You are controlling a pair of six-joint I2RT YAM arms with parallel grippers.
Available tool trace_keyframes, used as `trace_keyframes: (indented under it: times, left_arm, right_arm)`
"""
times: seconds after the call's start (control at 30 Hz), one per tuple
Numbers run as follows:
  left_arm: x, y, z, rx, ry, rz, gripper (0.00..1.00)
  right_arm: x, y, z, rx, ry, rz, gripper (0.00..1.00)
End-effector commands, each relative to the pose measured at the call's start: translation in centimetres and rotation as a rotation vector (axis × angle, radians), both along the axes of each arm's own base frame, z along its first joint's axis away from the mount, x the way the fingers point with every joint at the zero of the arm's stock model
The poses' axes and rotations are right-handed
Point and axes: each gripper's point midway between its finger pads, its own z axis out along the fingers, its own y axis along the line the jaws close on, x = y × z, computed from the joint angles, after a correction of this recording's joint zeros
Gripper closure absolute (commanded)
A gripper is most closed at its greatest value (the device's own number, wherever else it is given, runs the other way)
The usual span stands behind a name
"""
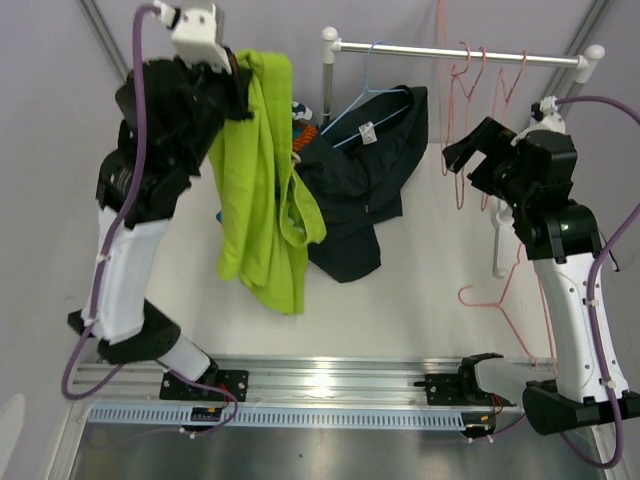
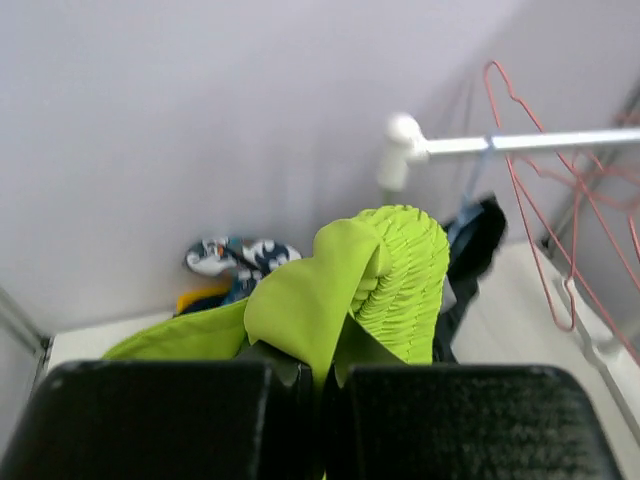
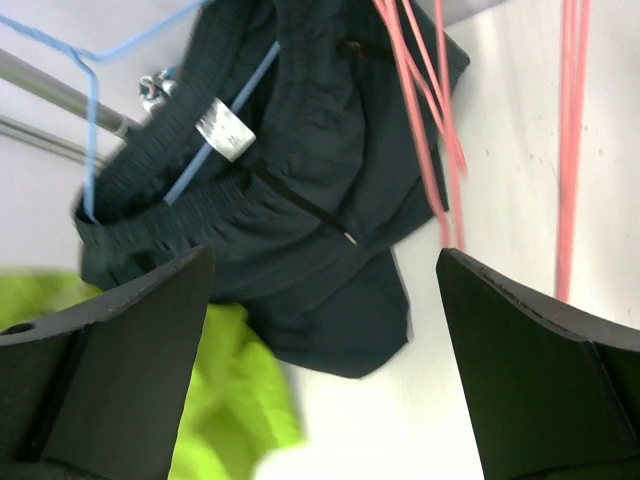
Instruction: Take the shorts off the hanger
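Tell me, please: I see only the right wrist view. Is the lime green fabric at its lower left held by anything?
Observer: Yes, the left pincer is shut on those lime green fabric shorts, which hang from it.
Operator: Are other shorts lying behind them?
Observer: A soft pair patterned in orange, teal and white lies near the back wall.

The right pincer's (image 1: 465, 152) path to the navy shorts (image 1: 370, 170) is crossed by pink hangers (image 3: 572, 150). Open desk (image 1: 430, 290) is left in front, the left side screened by lime green shorts (image 1: 255, 200).
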Motion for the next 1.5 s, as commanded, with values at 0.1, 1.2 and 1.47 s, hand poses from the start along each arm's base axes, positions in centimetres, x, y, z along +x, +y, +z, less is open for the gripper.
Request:
trace_keyframes:
  times: [0.1,1.2,1.47]
  left_arm:
    - [15.3,3.7,-3.0,-0.077,0.014,0.014,1.00]
    - [5.8,1.6,-22.0,-0.069,0.381,-0.123,0.01]
    - [-5.2,2.6,-25.2,-0.124,0.349,-0.230,0.01]
  right_arm:
    - [-2.4,0.7,-2.1,0.053,0.002,0.047,0.00]
    - [8.1,18.7,3.6,-0.029,-0.180,0.325,0.01]
    - [12.4,20.7,2.0,-0.005,-0.177,0.275,0.03]
